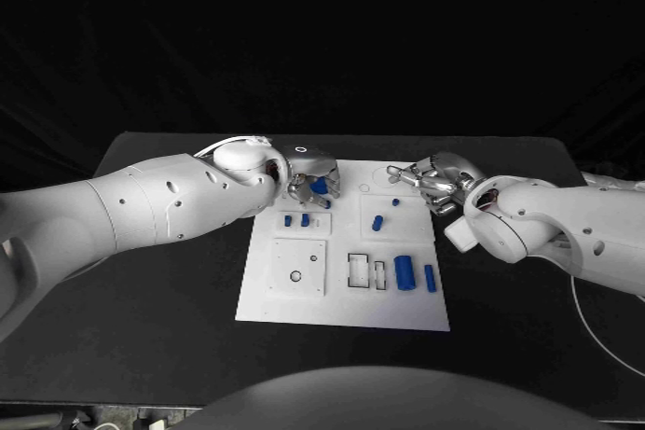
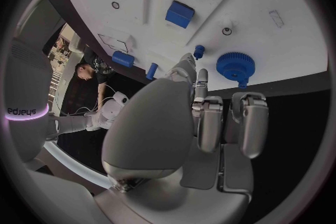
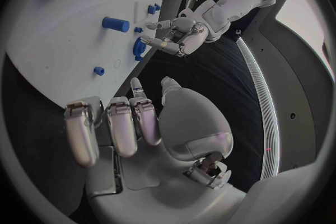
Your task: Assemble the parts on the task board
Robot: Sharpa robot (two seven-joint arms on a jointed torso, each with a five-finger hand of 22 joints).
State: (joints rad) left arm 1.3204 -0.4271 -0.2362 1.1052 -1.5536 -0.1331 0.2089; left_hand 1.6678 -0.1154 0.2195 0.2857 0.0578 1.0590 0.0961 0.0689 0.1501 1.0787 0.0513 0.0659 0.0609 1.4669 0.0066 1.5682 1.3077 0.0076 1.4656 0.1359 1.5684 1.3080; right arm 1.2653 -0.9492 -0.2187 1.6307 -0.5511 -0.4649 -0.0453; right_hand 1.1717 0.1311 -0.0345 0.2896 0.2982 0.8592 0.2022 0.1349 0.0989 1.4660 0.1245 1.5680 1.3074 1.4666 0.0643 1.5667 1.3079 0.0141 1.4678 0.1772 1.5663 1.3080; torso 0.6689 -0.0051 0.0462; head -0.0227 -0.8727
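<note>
L hand [image 1: 312,180] sits over the far-left corner of the task board [image 1: 269,299], fingers pointing down around a blue gear [image 2: 234,65]; in the L wrist view the gear lies on the board just past the fingertips [image 2: 201,76], apparently not gripped, fingers drawn in, so hand reads as nearly shut. Just nearer than that, two small blue blocks [image 1: 295,220] stand in the left-middle panel, and the near-left panel has a round hole [image 1: 295,276] w/ nothing in it. Mid board: a short blue peg [image 1: 379,223] and a tiny blue stud [image 1: 395,202]; nearer, an outlined rectangular slot [image 1: 358,270], then two blue bars [image 1: 404,273] side by side toward the right edge. R hand [image 1: 432,180] hovers at the far-right corner of the board above the bench [image 1: 161,309], fingers spread, holding nothing. Judged step: pick-up of the gear by L hand, early in the job since most parts look loose. Next move prob needs the fingers closing round the gear rim, a clean lift, then carry to its seat; which seat that is I can't tell. R hand well apart from L, no clash for now.
</note>
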